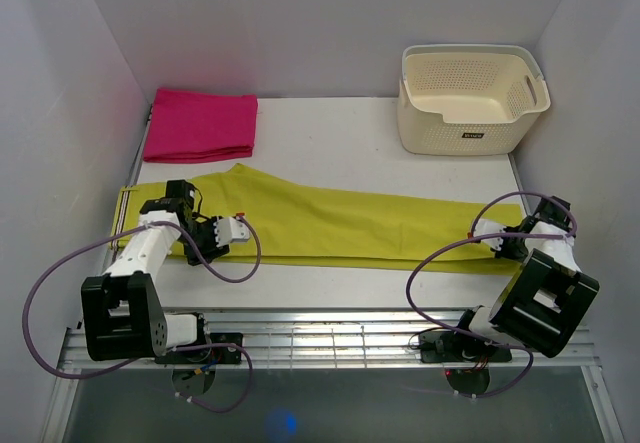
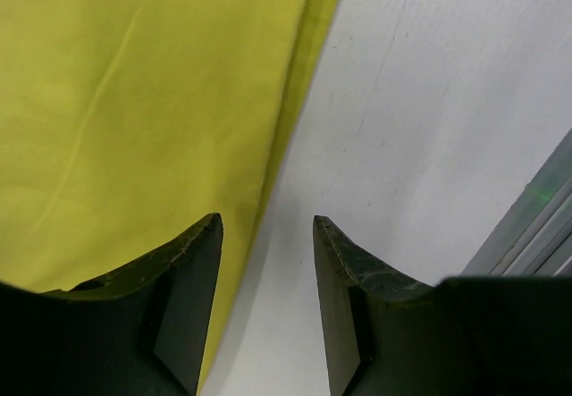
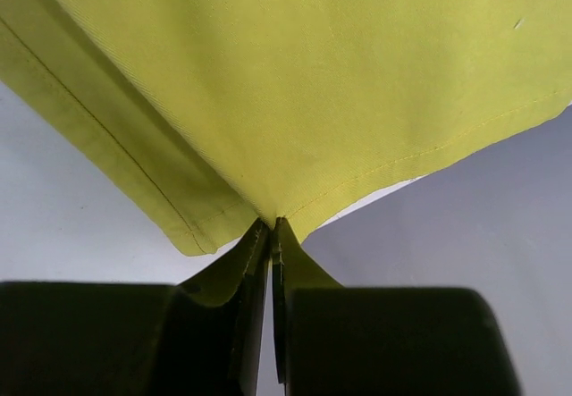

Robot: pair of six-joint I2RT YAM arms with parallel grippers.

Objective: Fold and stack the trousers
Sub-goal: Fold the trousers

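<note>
The trousers are laid flat lengthwise across the tabletop, in front of the pink cloth and the basket. A hem corner at their right end is pinched in the right gripper, which is pressed together on it. Only a small bite of cloth is held, so it could be pulled free if that end is lifted or dragged quickly. A second layer is seen beside the pinch, apparently not caught, and could be left behind. The left gripper is spread and straddles the near edge, with one finger over cloth and one over bare tabletop. If it is closed too high, the edge could be missed and a skewed fold would result.
</note>
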